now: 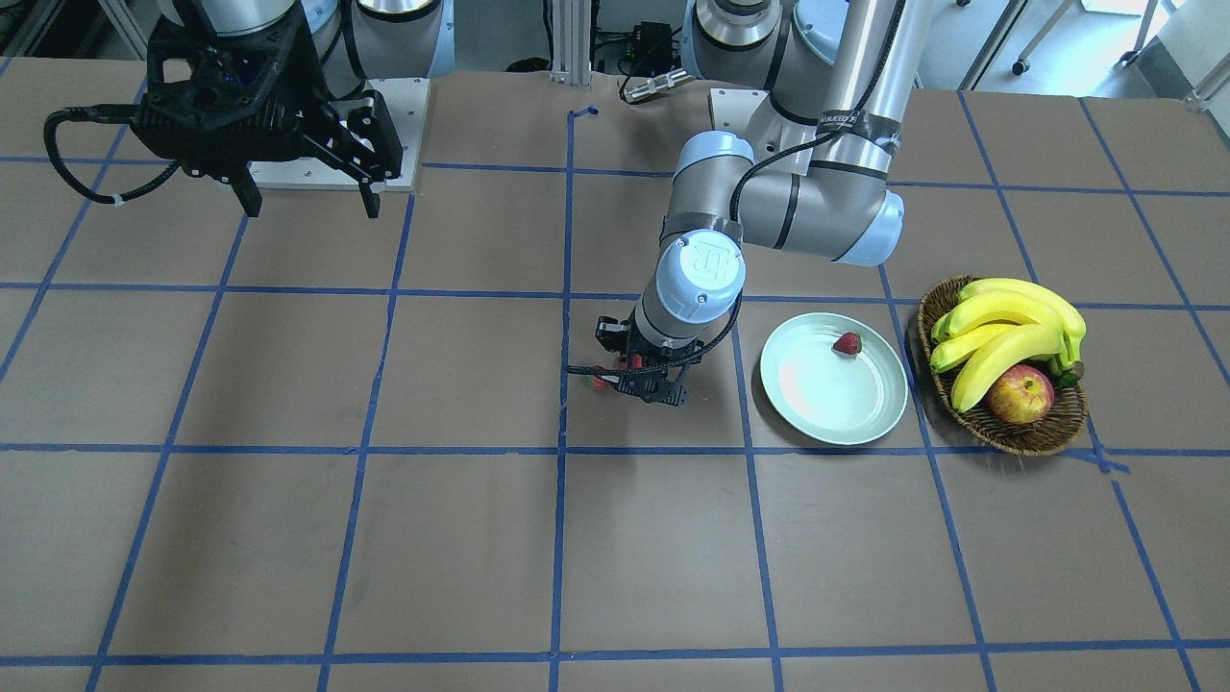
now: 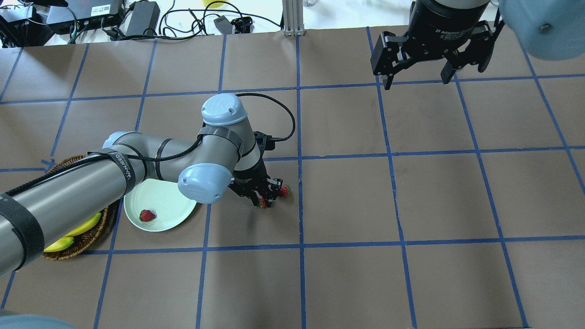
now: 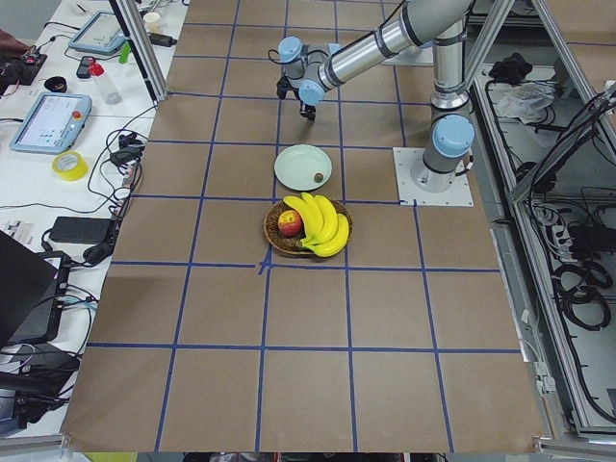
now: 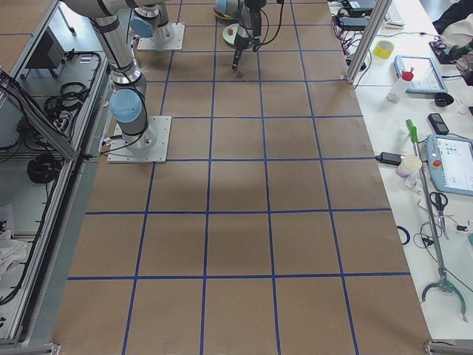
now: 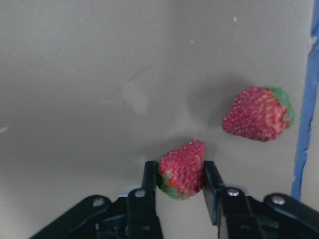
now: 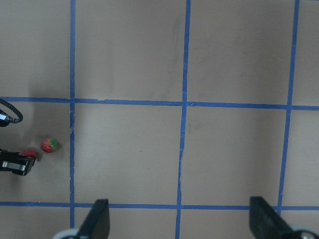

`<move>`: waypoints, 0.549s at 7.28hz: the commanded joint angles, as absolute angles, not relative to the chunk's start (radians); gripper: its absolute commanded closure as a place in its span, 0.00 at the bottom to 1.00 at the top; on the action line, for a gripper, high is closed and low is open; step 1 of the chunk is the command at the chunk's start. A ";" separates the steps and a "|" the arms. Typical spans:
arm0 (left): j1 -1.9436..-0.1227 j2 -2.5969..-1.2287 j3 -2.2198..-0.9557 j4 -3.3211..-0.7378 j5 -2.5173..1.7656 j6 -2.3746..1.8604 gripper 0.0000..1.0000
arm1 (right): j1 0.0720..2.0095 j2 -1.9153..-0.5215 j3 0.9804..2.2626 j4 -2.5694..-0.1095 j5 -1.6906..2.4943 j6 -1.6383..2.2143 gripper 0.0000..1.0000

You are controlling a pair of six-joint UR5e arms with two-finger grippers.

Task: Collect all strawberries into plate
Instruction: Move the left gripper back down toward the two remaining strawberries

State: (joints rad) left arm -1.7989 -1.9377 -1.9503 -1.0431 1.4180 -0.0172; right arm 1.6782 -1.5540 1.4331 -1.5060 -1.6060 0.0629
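My left gripper (image 5: 180,185) is shut on a strawberry (image 5: 182,169), low over the brown table, right of the plate in the overhead view. It also shows in the overhead view (image 2: 265,197). A second strawberry (image 5: 258,113) lies loose on the table just beside it (image 2: 284,190), near a blue tape line. A third strawberry (image 2: 146,215) lies in the pale mint-green plate (image 2: 162,198), also seen from the front (image 1: 847,343). My right gripper (image 2: 416,75) is open and empty, high above the far right of the table.
A brown wicker basket (image 1: 1047,432) with bananas (image 1: 1004,332) and a red-yellow apple (image 1: 1020,395) stands right beside the plate (image 1: 826,399). My left arm's forearm (image 2: 68,192) reaches over the basket and part of the plate. Blue tape lines grid the table.
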 commanded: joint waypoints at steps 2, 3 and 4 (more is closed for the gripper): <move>-1.775 -1.908 -1.808 -1.204 1.475 -0.003 1.00 | 1.678 -1.554 1.434 -1.506 -1.606 0.063 0.00; -1.725 -1.908 -1.751 -1.309 1.552 0.023 1.00 | 1.678 -1.554 1.434 -1.506 -1.606 0.063 0.00; -1.633 -1.901 -1.735 -1.333 1.565 0.021 1.00 | 1.678 -1.554 1.434 -1.506 -1.606 0.063 0.00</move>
State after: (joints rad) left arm -1.7229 -1.9082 -1.7785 -1.2612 1.5211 0.0114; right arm 1.6782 -1.5539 1.4342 -1.5063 -1.6061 0.0629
